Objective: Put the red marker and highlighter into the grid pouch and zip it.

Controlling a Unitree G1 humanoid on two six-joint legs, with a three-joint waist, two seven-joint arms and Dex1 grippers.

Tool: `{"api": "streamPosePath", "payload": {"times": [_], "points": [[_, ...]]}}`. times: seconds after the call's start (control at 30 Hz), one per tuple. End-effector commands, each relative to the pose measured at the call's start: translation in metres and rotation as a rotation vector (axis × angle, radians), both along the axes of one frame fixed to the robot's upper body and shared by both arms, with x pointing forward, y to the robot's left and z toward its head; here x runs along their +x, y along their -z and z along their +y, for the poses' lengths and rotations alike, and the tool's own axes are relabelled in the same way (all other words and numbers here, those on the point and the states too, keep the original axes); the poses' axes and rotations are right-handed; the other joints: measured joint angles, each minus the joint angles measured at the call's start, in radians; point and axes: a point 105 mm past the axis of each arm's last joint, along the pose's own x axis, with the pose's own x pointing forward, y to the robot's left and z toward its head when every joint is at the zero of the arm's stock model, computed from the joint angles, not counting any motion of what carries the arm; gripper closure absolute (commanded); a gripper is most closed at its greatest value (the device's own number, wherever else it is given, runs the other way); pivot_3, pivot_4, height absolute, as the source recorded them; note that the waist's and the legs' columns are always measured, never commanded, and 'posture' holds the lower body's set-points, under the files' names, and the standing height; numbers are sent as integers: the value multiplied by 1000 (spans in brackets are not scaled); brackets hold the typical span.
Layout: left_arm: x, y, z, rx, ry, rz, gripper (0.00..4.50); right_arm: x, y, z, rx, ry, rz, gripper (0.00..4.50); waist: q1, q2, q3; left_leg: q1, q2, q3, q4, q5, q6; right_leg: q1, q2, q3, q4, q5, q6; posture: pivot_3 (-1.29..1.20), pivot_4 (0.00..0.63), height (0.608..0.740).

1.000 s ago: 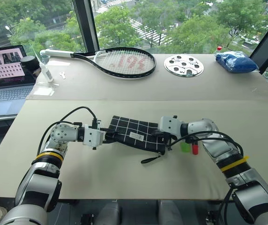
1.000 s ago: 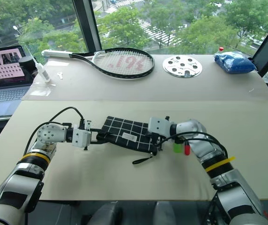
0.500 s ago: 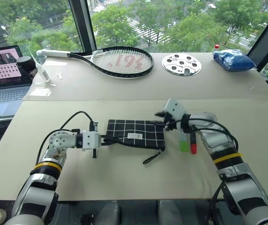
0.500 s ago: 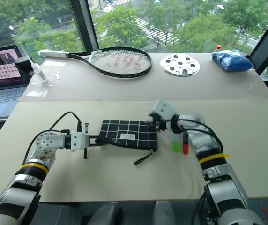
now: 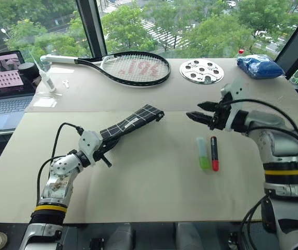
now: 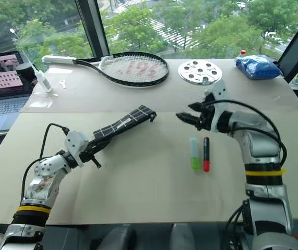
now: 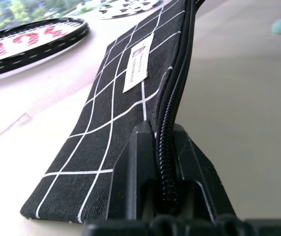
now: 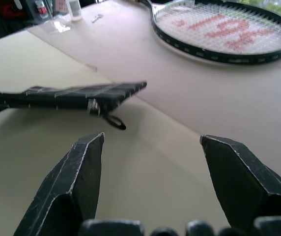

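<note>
From the head cameras, I'm seeing the left gripper (image 5: 103,149) clamping one end of the grid pouch (image 5: 131,123), holding it slanted up off the tabletop (image 5: 154,192) toward the far edge. The right gripper (image 5: 197,110), fingers spread and empty, is hovering just beyond the highlighter (image 5: 203,152) and red marker (image 5: 214,153), which are lying side by side, long axes pointing toward the near edge, so the right arm is nearer them.

Through the left wrist camera, I'm watching fingers pinching the zipper seam.

The right wrist camera is showing the pouch's free end ahead.
</note>
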Motion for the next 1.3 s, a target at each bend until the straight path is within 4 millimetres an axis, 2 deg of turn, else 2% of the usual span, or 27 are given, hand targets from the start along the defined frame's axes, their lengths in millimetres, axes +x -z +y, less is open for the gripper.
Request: {"api": "streamPosePath", "payload": {"times": [0.03,0.17,0.5,0.7,1.03,1.13,1.27,1.3], "points": [[0,-7,-3,3,-14,-19,4500,-1,10,19,-34,13,-28,1015,-1,0,0,0,0,0,0,0,0,0,0,0,0,0,0,0,150,740],[-1,-6,-5,5,-5,-10,4500,12,37,36,-125,70,-44,1015,1,0,0,0,0,0,0,1,-1,0,0,0,0,0,0,0,150,740],[-5,-4,-14,8,24,-7,4500,43,32,59,-153,131,-117,1015,1,0,0,0,0,0,0,3,-6,0,0,0,-1,0,-1,0,150,740],[-5,-3,-17,1,25,-7,4500,42,30,82,-119,70,-108,1015,-1,0,0,0,0,0,0,4,-6,0,0,0,-1,0,-1,0,150,740],[-6,-4,-28,-10,58,-7,4500,48,32,84,-139,83,-122,1015,-1,0,0,0,0,0,0,4,-6,0,0,0,-1,0,-1,0,150,740],[-5,-4,-29,-11,62,-7,4500,49,32,84,-147,83,-129,1629,-2,0,0,0,0,0,0,4,-6,-1,0,0,-1,0,-1,0,150,740],[-5,-4,-30,-11,64,-7,4500,47,31,85,-141,62,-135,3013,-2,0,0,0,0,0,0,4,-6,-1,0,0,-1,0,-1,0,150,740],[-5,-4,-31,-12,64,-7,4500,46,31,85,-142,53,-137,3476,-2,0,0,0,0,0,-1,4,-6,-1,0,0,-1,0,-1,0,150,740]]}}
